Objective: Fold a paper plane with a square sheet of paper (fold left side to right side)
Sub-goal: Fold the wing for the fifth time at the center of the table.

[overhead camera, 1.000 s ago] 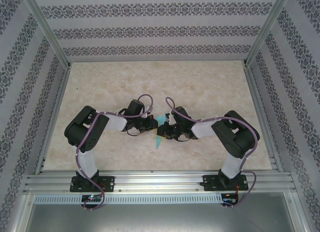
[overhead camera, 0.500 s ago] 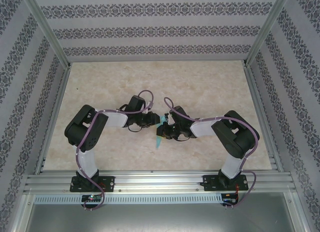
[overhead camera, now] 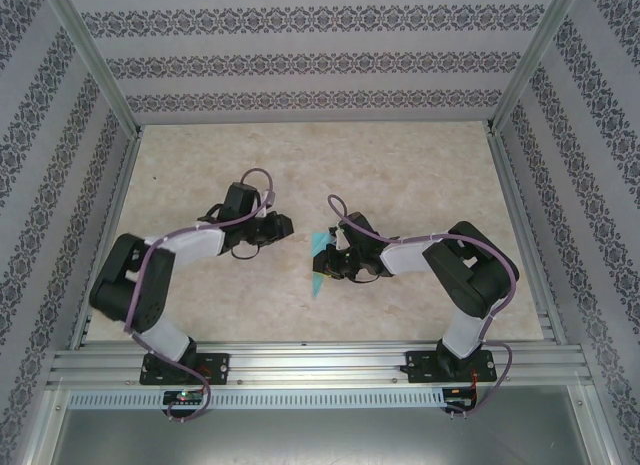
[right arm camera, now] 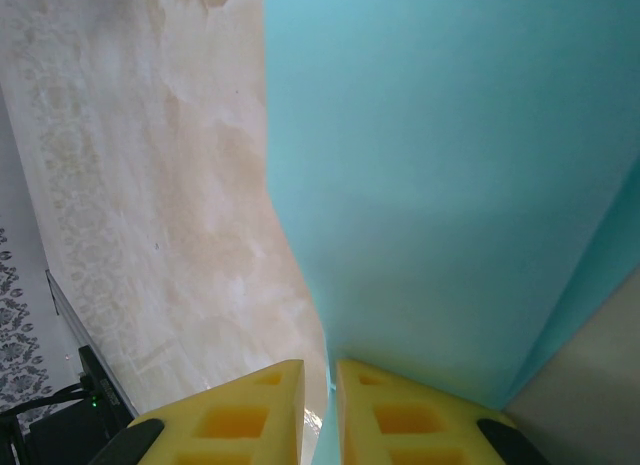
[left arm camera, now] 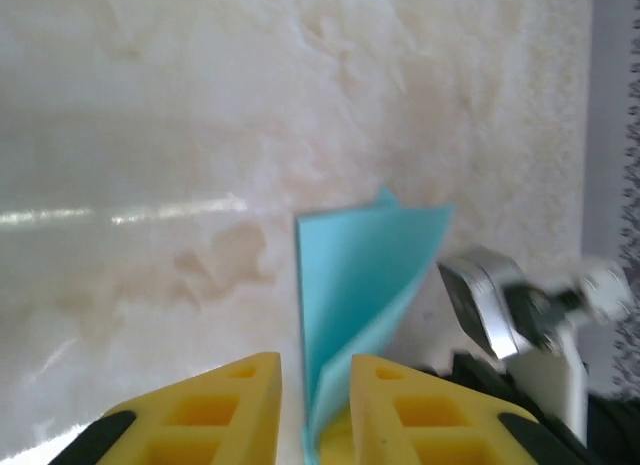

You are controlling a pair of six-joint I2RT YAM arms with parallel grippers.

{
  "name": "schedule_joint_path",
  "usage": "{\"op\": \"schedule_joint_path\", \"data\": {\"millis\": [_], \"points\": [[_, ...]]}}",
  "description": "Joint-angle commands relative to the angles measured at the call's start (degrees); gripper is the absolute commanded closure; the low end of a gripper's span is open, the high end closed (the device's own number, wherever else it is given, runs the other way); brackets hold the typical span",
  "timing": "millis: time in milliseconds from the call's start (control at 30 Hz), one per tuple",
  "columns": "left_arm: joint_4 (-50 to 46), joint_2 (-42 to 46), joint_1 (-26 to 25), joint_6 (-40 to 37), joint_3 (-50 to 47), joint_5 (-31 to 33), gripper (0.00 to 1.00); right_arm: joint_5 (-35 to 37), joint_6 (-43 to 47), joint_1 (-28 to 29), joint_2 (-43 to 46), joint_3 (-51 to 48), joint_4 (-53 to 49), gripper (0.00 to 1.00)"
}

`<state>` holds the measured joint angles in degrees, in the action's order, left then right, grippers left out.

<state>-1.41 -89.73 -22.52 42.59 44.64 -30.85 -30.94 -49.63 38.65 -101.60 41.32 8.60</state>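
Note:
The teal-blue sheet of paper [overhead camera: 317, 277] is folded into a slim shape with its point toward the near edge, standing partly on edge mid-table. My right gripper [overhead camera: 329, 261] is shut on its right side. In the right wrist view the paper [right arm camera: 450, 185] rises broad and curved, its edge pinched between the yellow fingertips of that gripper [right arm camera: 320, 367]. My left gripper [overhead camera: 285, 226] sits to the left of the paper, apart from it. In the left wrist view this gripper [left arm camera: 315, 363] has a narrow gap between its fingers, and the folded paper [left arm camera: 360, 275] stands just beyond them.
The beige marbled table [overhead camera: 400, 175] spreads open behind and beside both arms. Patterned walls and aluminium rails [overhead camera: 110, 245] enclose it. The right arm's metal wrist parts [left arm camera: 495, 305] show close to the paper in the left wrist view.
The left gripper let go of the paper and its arm drew back to the left. The right gripper stayed in place, still gripping the paper.

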Motion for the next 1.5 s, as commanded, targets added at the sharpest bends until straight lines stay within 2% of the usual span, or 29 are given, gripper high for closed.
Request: {"op": "schedule_joint_path", "data": {"millis": [0, 133, 267, 367, 467, 600, 800, 1267, 1467], "points": [[0.5, 7.2, -2.1, 3.7, -6.7, -1.9, 0.77, 4.2, 0.8, 0.8, -3.6, -1.1, -5.8, 0.82], [5.2, 16.2, -6.0, 13.0, -15.3, -0.2, 0.77, 4.5, 0.3, 0.9, -3.9, -1.2, -5.5, 0.82], [9.6, 24.4, -10.8, 22.5, -22.0, 4.7, 0.77, 4.4, -0.4, 0.9, -4.2, -1.3, -4.7, 0.82], [11.7, 26.3, -15.0, 26.6, -23.8, 7.5, 0.77, 4.5, -0.6, 0.8, -4.6, -1.1, -4.6, 0.82], [14.4, 23.8, -18.5, 28.4, -23.7, 9.4, 0.79, 4.6, -0.9, 0.9, -5.0, -0.6, -4.6, 0.82], [22.8, 18.3, -22.8, 32.5, -24.2, 12.9, 0.83, 5.3, -1.2, 0.8, -5.2, -0.4, -4.6, 0.83], [28.5, 10.3, -26.2, 34.0, -21.7, 14.7, 0.85, 5.1, -1.1, 0.7, -6.0, -0.5, -4.7, 0.82], [32.6, 0.6, -26.8, 34.6, -19.2, 15.2, 0.88, 4.7, -0.8, 0.8, -6.3, -0.4, -5.2, 0.82], [30.3, -0.4, -26.8, 34.1, -19.3, 15.8, 0.89, 4.9, -0.6, 0.8, -6.2, -0.3, -5.5, 0.82]]}}
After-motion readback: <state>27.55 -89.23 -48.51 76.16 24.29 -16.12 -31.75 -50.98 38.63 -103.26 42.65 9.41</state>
